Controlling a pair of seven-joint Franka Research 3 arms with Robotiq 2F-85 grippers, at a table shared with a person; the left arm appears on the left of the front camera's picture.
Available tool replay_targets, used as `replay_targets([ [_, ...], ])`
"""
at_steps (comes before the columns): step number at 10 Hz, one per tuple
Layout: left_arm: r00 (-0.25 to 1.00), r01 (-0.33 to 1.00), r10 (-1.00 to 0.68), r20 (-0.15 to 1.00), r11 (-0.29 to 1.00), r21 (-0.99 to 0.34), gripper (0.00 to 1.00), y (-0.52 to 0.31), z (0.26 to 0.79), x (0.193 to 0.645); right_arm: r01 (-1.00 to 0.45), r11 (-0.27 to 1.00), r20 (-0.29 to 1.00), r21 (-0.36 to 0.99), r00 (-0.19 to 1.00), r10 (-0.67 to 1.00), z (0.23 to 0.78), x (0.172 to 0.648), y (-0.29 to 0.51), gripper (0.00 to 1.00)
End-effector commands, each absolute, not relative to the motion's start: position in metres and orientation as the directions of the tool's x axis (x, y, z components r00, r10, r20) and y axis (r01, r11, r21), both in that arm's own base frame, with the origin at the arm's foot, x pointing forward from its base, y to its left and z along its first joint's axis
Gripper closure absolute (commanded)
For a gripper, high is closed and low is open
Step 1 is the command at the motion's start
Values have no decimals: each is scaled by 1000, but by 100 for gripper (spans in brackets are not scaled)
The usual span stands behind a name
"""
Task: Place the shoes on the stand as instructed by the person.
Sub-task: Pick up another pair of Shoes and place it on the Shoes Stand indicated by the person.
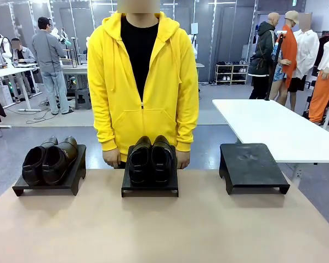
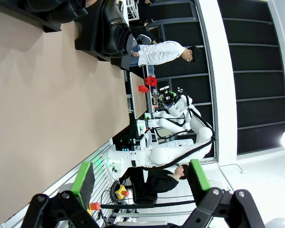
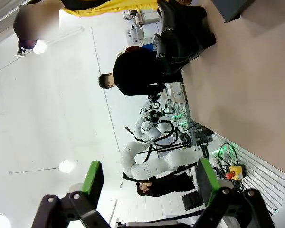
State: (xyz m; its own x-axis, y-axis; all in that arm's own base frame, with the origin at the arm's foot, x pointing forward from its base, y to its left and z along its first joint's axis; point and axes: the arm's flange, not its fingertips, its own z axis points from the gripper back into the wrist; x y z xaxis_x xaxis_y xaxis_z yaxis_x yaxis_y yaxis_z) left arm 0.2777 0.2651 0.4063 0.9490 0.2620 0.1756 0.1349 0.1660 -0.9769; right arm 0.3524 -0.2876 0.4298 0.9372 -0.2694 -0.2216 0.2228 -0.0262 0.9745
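Glossy shoes (image 1: 49,159) and (image 1: 151,158) fill two stands, third stand (image 1: 252,164) bare; both grippers' fingers (image 2: 83,183) (image 3: 92,183) apart, so missing the person's (image 1: 142,82) cue risks a wrong pick.

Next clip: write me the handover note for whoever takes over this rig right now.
Left claw: open, holding nothing, raised off the table.
Right claw: open, holding nothing, also raised.
Dark brown-black pair: on the left stand.
Black pair: on the middle stand, right in front of the person.
Right stand: bare.
The person's hands hang at the table's far edge beside the middle stand; no pointing visible.
Done: both pairs sit on stands. Left: wait for the person's instruction; a move to the bare stand seems likely, but that is a guess.
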Motion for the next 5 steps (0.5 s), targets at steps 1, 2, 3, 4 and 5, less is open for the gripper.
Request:
replay_targets([
  [1,949,149,253,190,172,-974,0,263,408,274,228,-24,-226,973,938,-263,431,348,-285,0],
  [2,949,149,253,190,172,-974,0,263,408,274,228,-24,-226,973,938,-263,431,348,-285,0],
  [3,949,149,253,190,172,-974,0,263,408,274,228,-24,-226,973,938,-263,431,348,-285,0],
  [4,949,149,253,190,172,-974,0,263,408,274,228,-24,-226,973,938,-263,431,348,-285,0],
  [5,949,149,253,190,172,-974,0,263,408,274,228,-24,-226,973,938,-263,431,348,-285,0],
])
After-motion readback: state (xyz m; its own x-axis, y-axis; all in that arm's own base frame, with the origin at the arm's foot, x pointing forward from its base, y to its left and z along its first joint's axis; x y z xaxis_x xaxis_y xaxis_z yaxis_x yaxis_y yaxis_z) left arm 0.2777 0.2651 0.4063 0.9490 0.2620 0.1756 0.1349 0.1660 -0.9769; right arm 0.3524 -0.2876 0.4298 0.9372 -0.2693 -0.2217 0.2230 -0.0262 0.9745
